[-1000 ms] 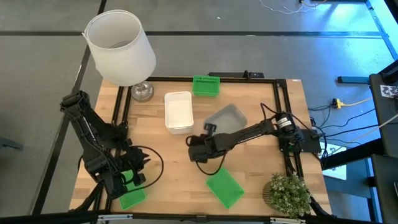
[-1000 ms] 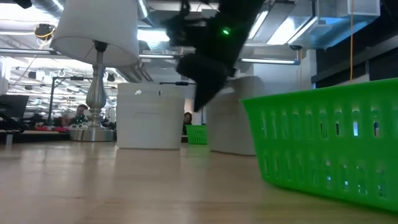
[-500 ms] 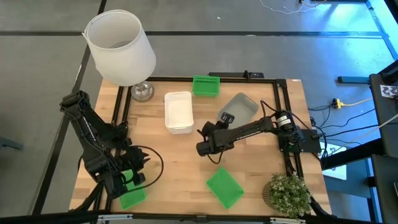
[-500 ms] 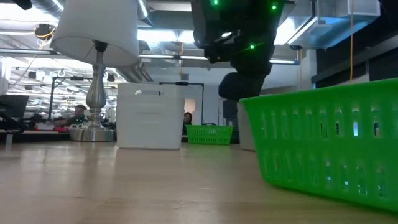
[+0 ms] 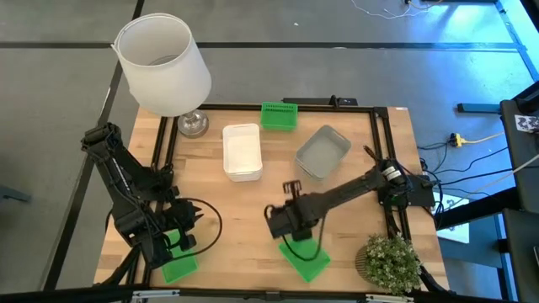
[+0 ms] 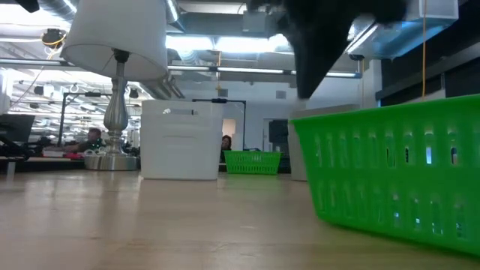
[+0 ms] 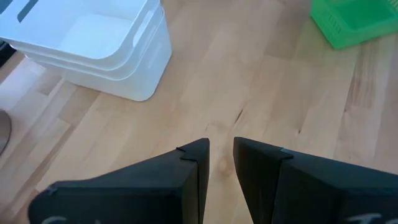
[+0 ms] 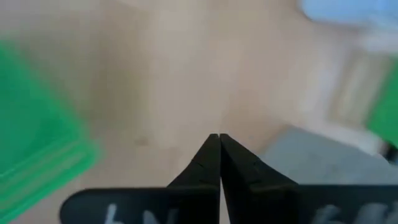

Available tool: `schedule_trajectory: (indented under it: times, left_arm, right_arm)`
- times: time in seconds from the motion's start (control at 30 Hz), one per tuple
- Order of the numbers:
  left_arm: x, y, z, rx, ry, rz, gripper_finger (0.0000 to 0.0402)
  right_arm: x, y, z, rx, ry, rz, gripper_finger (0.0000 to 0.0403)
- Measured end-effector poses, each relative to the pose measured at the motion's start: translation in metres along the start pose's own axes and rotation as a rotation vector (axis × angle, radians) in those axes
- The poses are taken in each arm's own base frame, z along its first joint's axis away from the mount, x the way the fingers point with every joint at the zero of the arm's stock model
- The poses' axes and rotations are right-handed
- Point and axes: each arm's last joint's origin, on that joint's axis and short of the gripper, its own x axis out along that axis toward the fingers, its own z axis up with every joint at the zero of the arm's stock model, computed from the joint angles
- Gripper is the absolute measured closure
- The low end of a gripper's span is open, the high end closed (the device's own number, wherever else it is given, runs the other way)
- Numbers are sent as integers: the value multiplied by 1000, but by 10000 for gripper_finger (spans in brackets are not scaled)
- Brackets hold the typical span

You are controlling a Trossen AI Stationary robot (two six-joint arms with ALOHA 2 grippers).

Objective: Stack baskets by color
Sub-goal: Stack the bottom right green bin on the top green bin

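Observation:
A stack of white baskets (image 5: 242, 151) (image 7: 93, 43) stands at the table's middle back. One green basket (image 5: 279, 116) sits at the far edge and a grey basket (image 5: 323, 151) to its right. A second green basket (image 5: 307, 257) (image 6: 390, 172) lies near the front, a third (image 5: 178, 267) at the near left corner. My right gripper (image 5: 285, 225) (image 8: 219, 140) hangs shut above the table just beside the front green basket, touching nothing. My left gripper (image 5: 181, 238) (image 7: 221, 152) waits above the near left corner, open, with nothing between its fingers.
A lamp with a large white shade (image 5: 164, 63) stands at the far left corner on a metal foot (image 5: 192, 124). A potted plant (image 5: 389, 261) is at the near right corner. Bare wood (image 5: 227, 210) lies between the two arms.
My right gripper has risen, rolled, and swung from beside the grey basket toward the near edge, over to the front green basket, staying shut. The grey basket has slid toward the far right and turned a little.

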Motion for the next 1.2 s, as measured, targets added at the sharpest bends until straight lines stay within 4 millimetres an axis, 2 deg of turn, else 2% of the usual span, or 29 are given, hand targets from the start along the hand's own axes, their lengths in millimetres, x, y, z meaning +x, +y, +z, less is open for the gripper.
schedule_trajectory:
  times: [0.13, 0.27, 0.77, 0.93, 1.13, 1.2]
  left_arm:
    - [0, 0, 0, 2, 6, -1, 337]
    - [0, 0, 0, 2, 6, -1, 337]
    - [0, 0, 0, 2, 7, -2, 337]
    - [0, 0, 0, 2, 7, -2, 337]
    - [0, 0, 0, 3, 7, -2, 337]
    - [0, 0, 0, 3, 7, -2, 337]
  right_arm:
    - [-21, 10, 5, -94, -65, 128, 401]
    - [-27, 13, 8, -100, -110, 160, 393]
    - [-26, 11, 9, -86, -111, 189, 381]
    - [-27, 13, 10, -135, -112, 296, 364]
    - [-27, 14, 10, -170, -112, 343, 397]
    - [-27, 14, 11, -158, -123, 344, 396]
